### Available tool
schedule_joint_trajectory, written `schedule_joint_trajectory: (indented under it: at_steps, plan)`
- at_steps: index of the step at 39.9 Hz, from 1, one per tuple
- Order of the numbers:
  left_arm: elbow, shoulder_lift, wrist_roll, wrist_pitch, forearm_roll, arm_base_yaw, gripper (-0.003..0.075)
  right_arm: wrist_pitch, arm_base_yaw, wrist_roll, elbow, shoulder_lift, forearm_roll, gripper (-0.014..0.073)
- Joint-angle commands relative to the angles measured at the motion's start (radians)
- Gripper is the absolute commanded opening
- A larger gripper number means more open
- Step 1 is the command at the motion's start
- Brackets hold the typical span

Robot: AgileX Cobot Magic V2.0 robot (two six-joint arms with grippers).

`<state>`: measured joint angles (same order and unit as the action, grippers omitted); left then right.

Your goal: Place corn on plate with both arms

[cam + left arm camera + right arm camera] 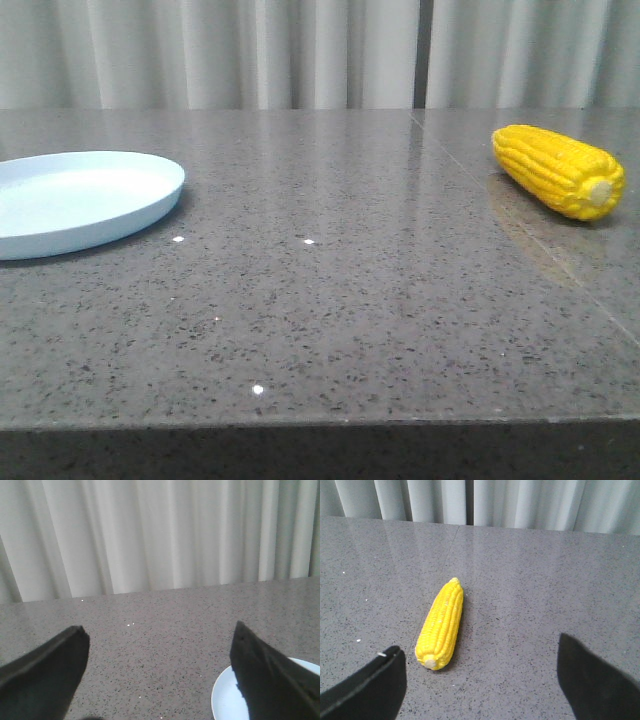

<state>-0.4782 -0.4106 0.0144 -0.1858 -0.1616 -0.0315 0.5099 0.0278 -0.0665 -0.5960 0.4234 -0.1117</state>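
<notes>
Spanning the scene, grey speckled table (330, 300); pale blue plate (80, 200) far left, corn (558, 170) lying far right, well apart. Left gripper (159, 645) spread wide, empty, beside plate. Right gripper (480, 665) spread wide, empty, near corn.

Nothing readable is showing in any of the three views: no text, label, brand, number or sign is appearing anywhere.
</notes>
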Motion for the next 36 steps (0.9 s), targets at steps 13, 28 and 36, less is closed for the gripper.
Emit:
schedule_joint_trajectory:
  at_steps: [13,28,36]
  plan:
    - [-0.114,-0.201,0.0,0.027,0.096,0.057,0.0543,-0.072,-0.008,-0.007,-0.038,0.013,-0.009,0.0654]
    - [-0.498,-0.718,0.012,-0.484,0.096,0.138,0.0504,-0.072,-0.008,-0.007,-0.037,0.013,-0.009,0.0654]
    - [-0.627,-0.926,0.012,-0.628,0.125,0.138,0.0501,-0.072,-0.008,-0.007,-0.037,0.013,-0.009,0.0654]
